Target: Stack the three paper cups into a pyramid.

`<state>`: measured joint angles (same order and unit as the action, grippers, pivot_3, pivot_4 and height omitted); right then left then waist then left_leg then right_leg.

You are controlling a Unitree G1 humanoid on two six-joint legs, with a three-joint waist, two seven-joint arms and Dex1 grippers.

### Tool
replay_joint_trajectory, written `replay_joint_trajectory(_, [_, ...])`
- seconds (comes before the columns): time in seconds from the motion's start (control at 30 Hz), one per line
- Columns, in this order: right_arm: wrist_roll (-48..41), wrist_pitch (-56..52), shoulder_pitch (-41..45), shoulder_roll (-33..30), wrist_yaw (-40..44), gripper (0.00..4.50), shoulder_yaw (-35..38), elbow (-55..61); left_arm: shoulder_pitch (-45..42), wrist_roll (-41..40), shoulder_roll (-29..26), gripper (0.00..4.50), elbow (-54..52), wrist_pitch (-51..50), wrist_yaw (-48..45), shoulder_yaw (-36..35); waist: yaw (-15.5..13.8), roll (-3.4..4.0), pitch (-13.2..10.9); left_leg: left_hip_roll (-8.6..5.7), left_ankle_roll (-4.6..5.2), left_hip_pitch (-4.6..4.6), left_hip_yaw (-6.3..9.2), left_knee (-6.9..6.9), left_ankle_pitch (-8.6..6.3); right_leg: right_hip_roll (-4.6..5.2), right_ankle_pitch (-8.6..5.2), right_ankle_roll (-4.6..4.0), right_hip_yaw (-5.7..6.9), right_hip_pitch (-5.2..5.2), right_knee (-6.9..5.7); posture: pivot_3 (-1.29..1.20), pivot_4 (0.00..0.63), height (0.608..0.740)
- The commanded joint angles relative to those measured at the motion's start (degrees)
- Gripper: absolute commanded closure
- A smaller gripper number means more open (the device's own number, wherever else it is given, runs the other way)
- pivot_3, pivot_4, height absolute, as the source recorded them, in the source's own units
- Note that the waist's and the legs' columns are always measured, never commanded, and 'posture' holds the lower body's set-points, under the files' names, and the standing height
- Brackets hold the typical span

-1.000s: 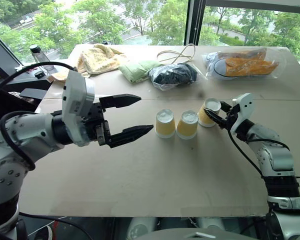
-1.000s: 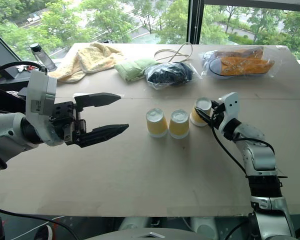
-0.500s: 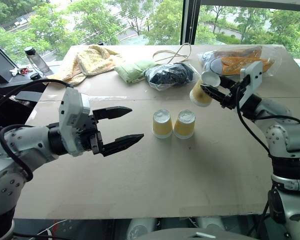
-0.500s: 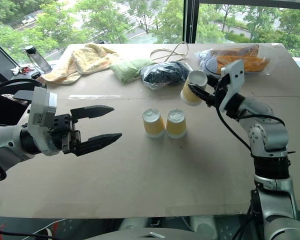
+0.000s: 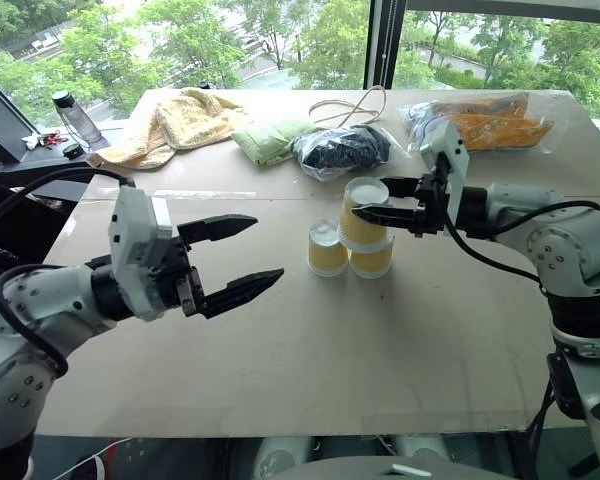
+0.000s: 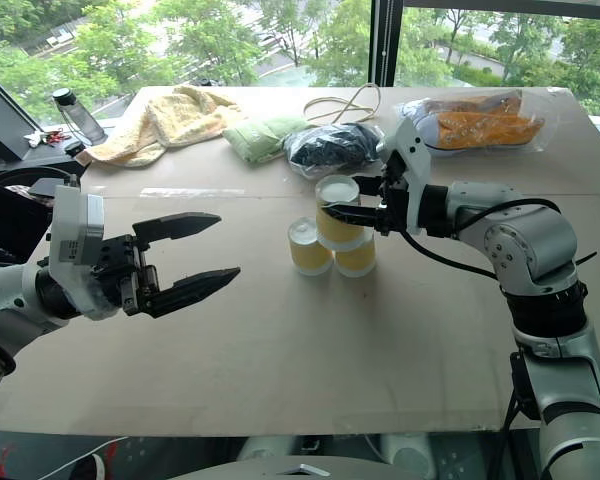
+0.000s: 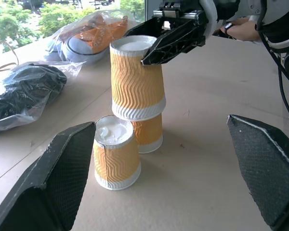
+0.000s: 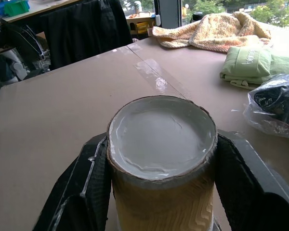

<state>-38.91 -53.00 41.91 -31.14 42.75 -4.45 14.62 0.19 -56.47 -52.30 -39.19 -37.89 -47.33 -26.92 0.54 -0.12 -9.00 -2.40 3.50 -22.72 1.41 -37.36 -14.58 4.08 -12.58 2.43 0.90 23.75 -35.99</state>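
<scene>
Only writing I can spot is on the folded green cloth [image 8: 244, 65]; there's pale lettering on it but I can't really read it. The cups themselves are showing no print, just a wavy embossed ripple running round their yellow-orange sides, with white rims and white round bases.

Two cups are sitting upside down, side by side and touching, in the middle of the head-camera frame: the left cup [image 5: 327, 250] and the right cup [image 5: 372, 260], on a plain brown cardboard-looking tabletop [image 5: 380, 350]. The right gripper [image 5: 365, 207] is pinching the third cup [image 5: 362, 212] near its base, also upside down, hanging just above the right cup and overlapping it; can't tell if they're touching.

The left gripper [image 5: 248, 255] is sitting at centre left, its textured black fingers spread wide and holding nothing.

Along the top of the frame: a fluffy yellow towel [image 5: 185, 118], a crinkly clear bag of something black [image 5: 345, 150], and another bag of orange stuff [image 5: 490, 122].
</scene>
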Motion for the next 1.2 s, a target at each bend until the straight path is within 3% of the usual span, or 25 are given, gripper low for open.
replay_joint_trajectory(0.03, [0.2, 1.4, 1.6, 0.8, 0.3, 2.27, 0.5, 1.0, -1.2, -2.2, 0.3, 0.0, -1.8, 0.8, 1.6, -1.9, 0.0, 0.0, 0.0, 0.0, -0.01, 0.0, 0.0, 0.0, 0.0, 0.0, 0.0, 0.0, 0.0, 0.0, 0.0, 0.0, 0.15, 0.74])
replay_joint_trajectory(0.67, [4.4, 5.0, 1.1, 3.1, 1.7, 2.27, -1.2, -1.1, -3.3, -3.7, -1.1, 0.0, -1.6, -0.2, 2.6, -1.5, 0.1, 0.0, 0.0, 0.0, -0.11, 0.0, 0.0, 0.01, 0.06, -0.03, 0.02, -0.02, 0.0, 0.01, -0.01, 0.0, 0.15, 0.74])
replay_joint_trajectory(0.73, [4.4, 5.4, 1.3, 3.6, 2.0, 1.21, -1.1, -1.2, -3.1, -3.6, -1.2, 0.0, -1.7, -0.3, 2.6, -1.6, 0.1, 0.0, 0.0, 0.0, -0.11, 0.0, 0.0, 0.01, 0.06, -0.02, 0.03, -0.02, 0.0, 0.01, -0.01, 0.0, 0.15, 0.74])
replay_joint_trajectory(0.83, [4.2, 5.5, 1.7, 4.3, 2.0, 0.13, -0.7, -1.3, -2.8, -3.6, -1.2, 0.0, -1.7, -0.3, 2.6, -1.6, 0.1, 0.0, 0.0, 0.0, -0.11, 0.0, 0.0, 0.01, 0.06, -0.03, 0.03, -0.02, 0.0, 0.02, -0.01, 0.0, 0.15, 0.74])
replay_joint_trajectory(1.2, [-0.5, 4.5, 1.2, 1.5, 2.6, 0.13, 7.0, 1.8, 0.1, -2.9, -0.9, 0.0, -1.9, 0.0, 1.3, -2.6, 0.0, 0.01, 0.0, 0.0, -0.12, -0.03, 0.0, 0.03, 0.07, -0.02, 0.03, -0.02, 0.0, 0.05, 0.0, 0.0, 0.15, 0.74])
